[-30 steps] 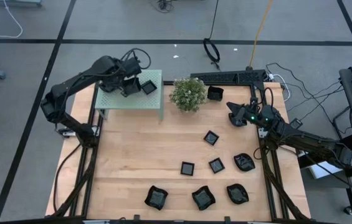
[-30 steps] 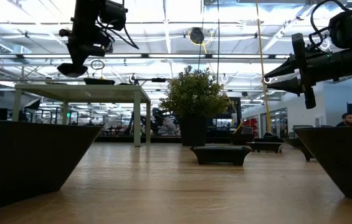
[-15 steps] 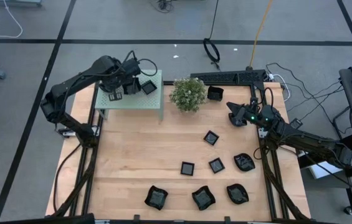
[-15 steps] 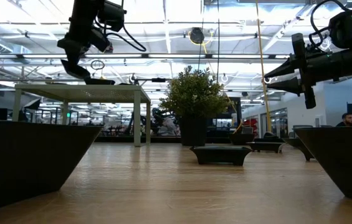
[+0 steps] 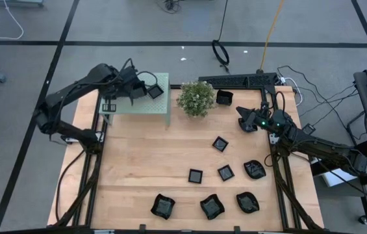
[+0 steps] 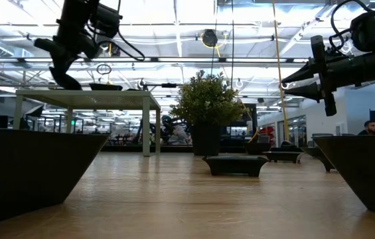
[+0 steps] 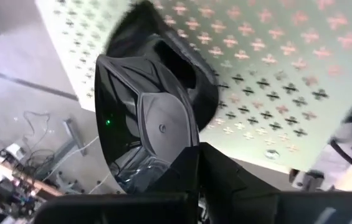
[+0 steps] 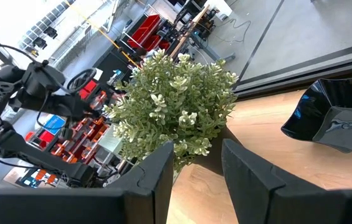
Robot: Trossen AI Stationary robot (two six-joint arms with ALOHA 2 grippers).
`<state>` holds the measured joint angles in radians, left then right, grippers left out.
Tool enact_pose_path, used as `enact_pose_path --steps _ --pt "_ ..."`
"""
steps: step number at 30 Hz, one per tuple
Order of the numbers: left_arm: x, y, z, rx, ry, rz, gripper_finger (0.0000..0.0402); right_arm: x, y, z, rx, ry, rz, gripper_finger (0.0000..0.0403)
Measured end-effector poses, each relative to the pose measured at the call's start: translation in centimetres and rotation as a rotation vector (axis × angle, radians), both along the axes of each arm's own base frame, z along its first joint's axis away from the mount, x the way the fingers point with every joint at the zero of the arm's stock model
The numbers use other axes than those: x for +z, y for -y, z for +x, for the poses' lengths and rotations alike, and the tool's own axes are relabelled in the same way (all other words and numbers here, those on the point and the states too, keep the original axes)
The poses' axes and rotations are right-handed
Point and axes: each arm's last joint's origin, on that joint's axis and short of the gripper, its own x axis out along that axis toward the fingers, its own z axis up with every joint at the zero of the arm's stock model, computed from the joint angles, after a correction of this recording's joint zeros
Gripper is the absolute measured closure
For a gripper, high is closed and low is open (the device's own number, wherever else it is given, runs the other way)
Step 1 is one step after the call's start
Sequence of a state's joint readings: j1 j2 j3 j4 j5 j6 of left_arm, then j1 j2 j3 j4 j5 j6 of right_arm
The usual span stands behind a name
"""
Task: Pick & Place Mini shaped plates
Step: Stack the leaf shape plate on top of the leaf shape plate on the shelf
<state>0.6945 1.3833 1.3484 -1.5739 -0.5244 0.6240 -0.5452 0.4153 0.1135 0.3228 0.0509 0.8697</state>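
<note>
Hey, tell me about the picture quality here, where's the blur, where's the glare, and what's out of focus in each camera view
High view: even light, sharp across the wooden table. Low view: bright ceiling lights behind leave the potted plant and the near black plates as dark silhouettes, the near ones soft. Left wrist view: the perforated green platform is smeared, and a glossy black plate fills the close foreground. Right wrist view: plant sharp, room behind washed out.

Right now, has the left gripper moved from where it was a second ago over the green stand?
Yes. The left gripper has shifted toward the left edge of the green stand, away from the square plate resting there and the potted plant.
</note>
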Motion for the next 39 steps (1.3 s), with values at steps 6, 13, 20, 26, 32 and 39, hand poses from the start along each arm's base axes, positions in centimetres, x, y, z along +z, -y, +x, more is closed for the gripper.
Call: enact_pose_path --steps 6,13,20,26,32,39 --pt "0.04 0.69 -0.79 -0.046 0.005 -0.008 0.0397 -0.01 0.00 0.00 0.000 0.000 0.001 0.0280" --pt "0.10 0.45 -0.51 -0.146 -0.002 -0.013 0.0387 0.00 0.00 0.00 0.000 0.000 0.000 0.0280" --pt "0.08 0.38 -0.31 -0.208 -0.002 -0.033 0.0390 -0.01 0.00 0.00 0.000 0.000 0.001 0.0280" --pt "0.08 0.39 -0.32 -0.250 -0.020 -0.049 0.0391 -0.01 0.00 0.00 0.000 0.000 0.000 0.0280" --pt "0.08 0.37 -0.31 -0.238 -0.017 -0.041 0.0391 -0.02 0.00 0.00 0.001 -0.001 0.001 0.0280" --pt "0.13 0.29 -0.34 -0.216 -0.028 -0.010 0.0391 -0.01 0.00 0.00 0.000 0.000 0.000 0.0280"
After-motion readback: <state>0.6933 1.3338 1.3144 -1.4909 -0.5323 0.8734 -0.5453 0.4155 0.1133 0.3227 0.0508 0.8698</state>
